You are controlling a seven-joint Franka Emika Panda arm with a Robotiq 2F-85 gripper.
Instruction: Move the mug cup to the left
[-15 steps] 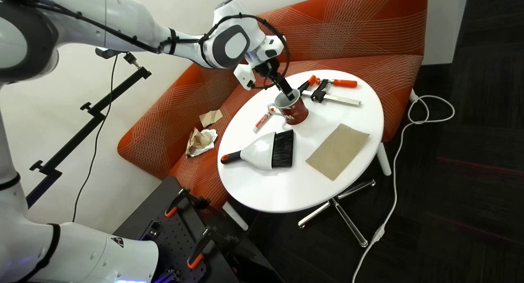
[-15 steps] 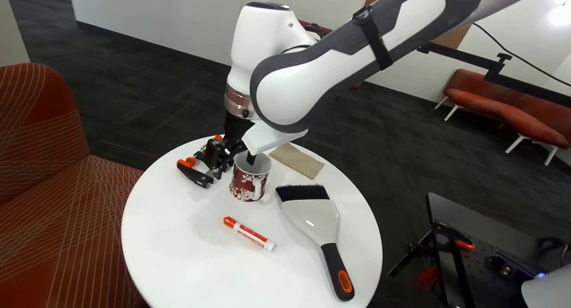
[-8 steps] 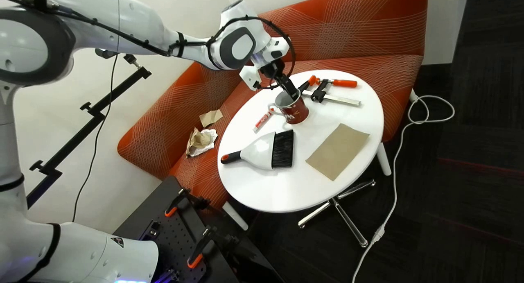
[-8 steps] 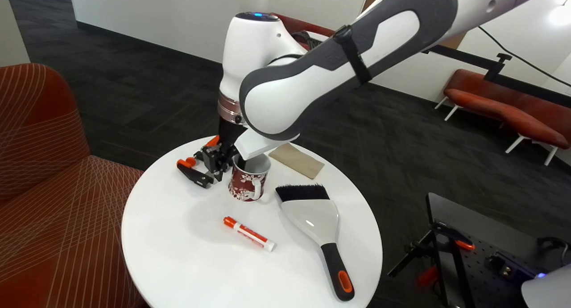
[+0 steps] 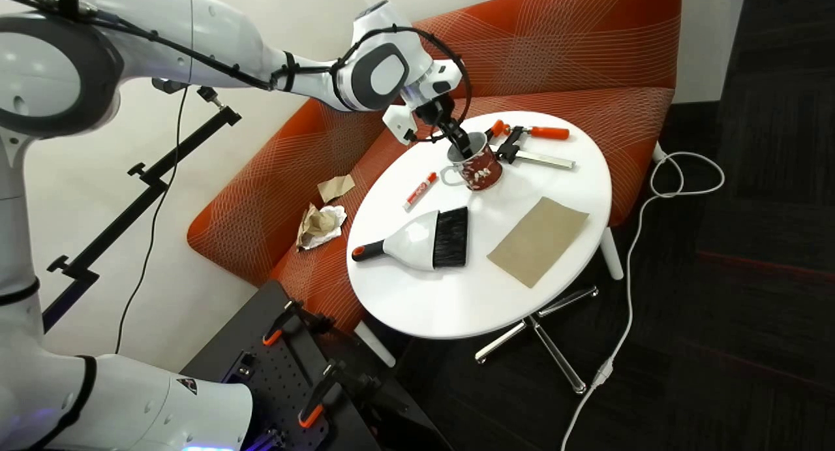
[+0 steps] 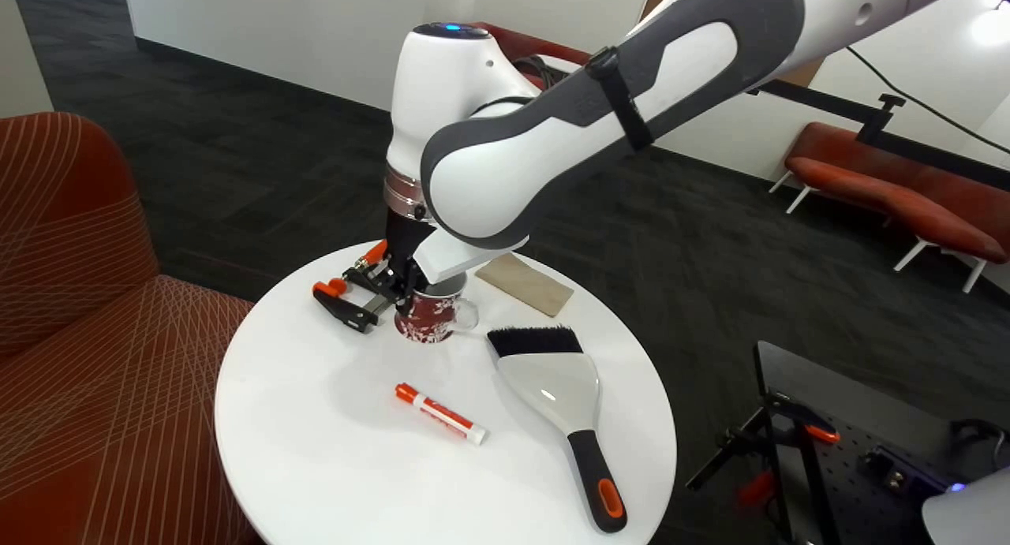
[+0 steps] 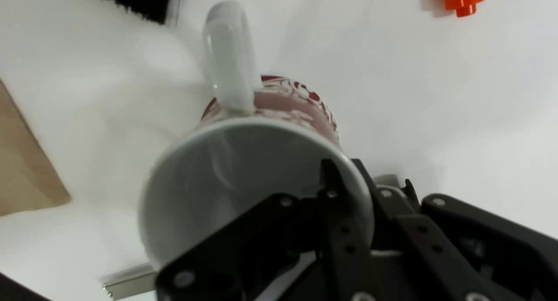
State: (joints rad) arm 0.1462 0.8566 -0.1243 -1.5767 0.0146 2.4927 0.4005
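Claw [image 7: 346, 167] grasps mug [image 7: 253, 161] by its rim, one finger inside, one outside; mug body just below claw.

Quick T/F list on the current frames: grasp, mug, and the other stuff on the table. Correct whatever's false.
1. The tool grips the mug by its wall, with one finger inside. True.
2. The marker is inside the mug. False: the marker lies on the table, apart from the mug.
3. A brown sheet lies flat on the table. True.
4. The brush has white bristles. False: the brush has black bristles.
5. The clamp has an orange handle. True.
6. The wrist view hides the mug's handle. False: the mug's handle shows plainly there.
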